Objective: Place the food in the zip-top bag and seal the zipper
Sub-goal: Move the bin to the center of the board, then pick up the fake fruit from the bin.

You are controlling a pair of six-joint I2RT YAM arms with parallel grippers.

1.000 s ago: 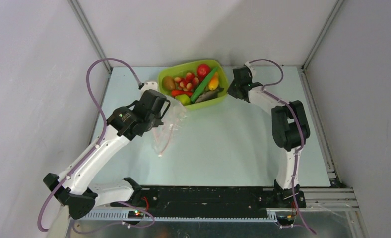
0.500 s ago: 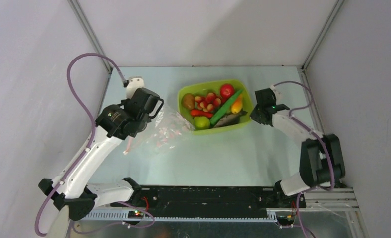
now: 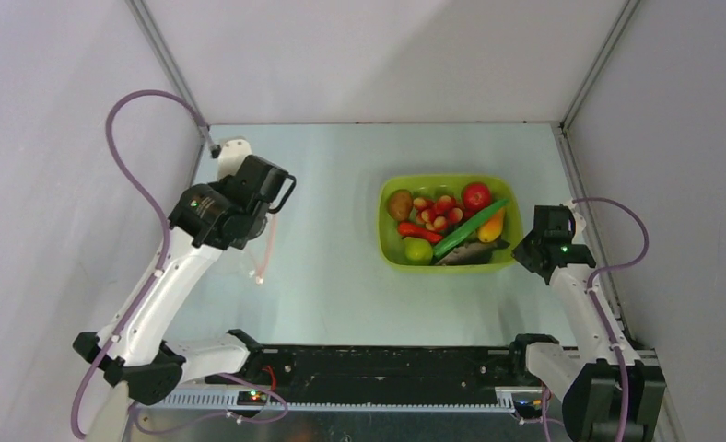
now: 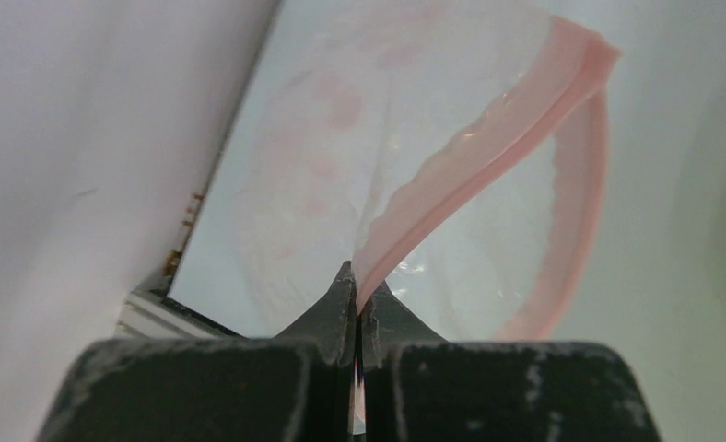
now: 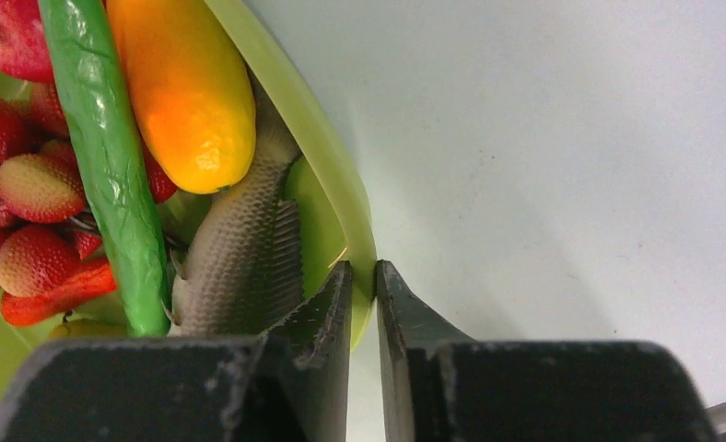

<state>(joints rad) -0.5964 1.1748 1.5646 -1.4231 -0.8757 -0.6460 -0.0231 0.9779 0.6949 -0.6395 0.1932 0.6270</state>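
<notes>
Easing the right gripper (image 5: 361, 273) off the tub (image 5: 322, 230) rim it straddles (pinching or loose, you cannot tell), pull straight back. Food (image 3: 442, 221) lies inside. Farther left, well apart, the left gripper (image 4: 359, 281) clamps the bag (image 4: 332, 138) by its zipper (image 4: 488, 155), which runs lengthwise away from the jaws, mouth looped open.

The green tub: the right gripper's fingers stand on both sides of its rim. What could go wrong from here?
1. The right gripper straddles the rim of the tub; pulling away before the jaws clear could tip it and spill the food.
2. The left gripper pinches only the thin zipper; the bag could slip free.
</notes>
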